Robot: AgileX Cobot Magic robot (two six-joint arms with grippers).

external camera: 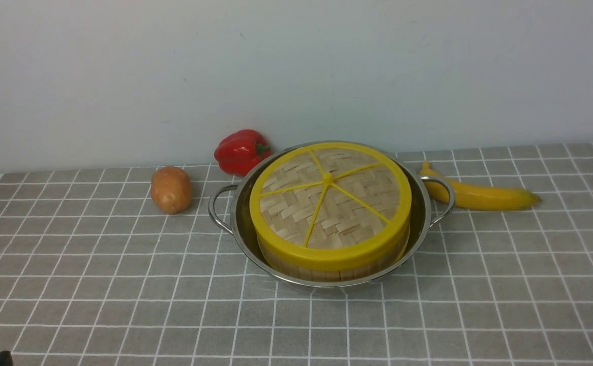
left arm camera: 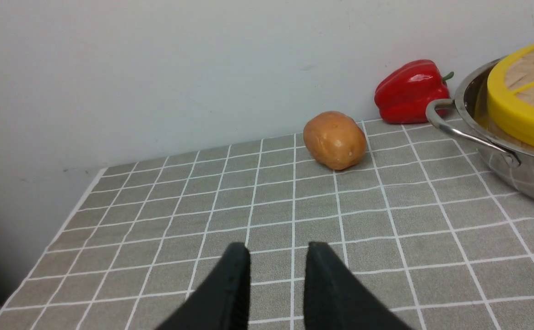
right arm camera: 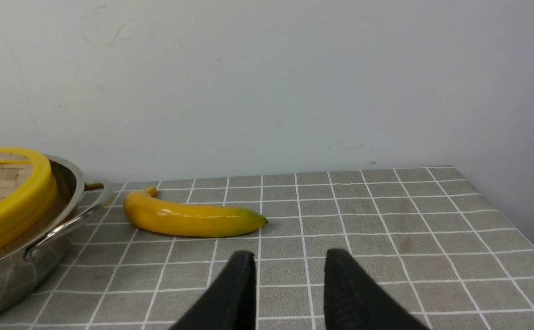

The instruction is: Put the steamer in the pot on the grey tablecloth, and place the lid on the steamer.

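On the left, the left end effector (left arm camera: 278,261) hangs well above the grey tablecloth (external camera: 98,284), its two black fingers apart with nothing between them, well away from the pot. Further along lies one potato (external camera: 171,189), then one red pepper (external camera: 241,151) near the wall.

In the middle stands the one pot (external camera: 423,223) on the cloth. The one steamer (external camera: 322,269) sits inside it, and the one lid (external camera: 330,203) rests on top of the steamer. The lid looks a little tilted, higher at the back than at the front, but I cannot tell if it is fully seated. I judge the task as good as done.

To the right lies one banana (external camera: 479,195), just beside the pot's right handle. The right end effector (right arm camera: 290,270) is also released and empty, above bare cloth near the banana.

What could go wrong: if an arm swings toward the middle, it may catch a loop handle and shift the pot, and then the lid can slide off the steamer. A low finger may also drag the cloth and pull everything with it.
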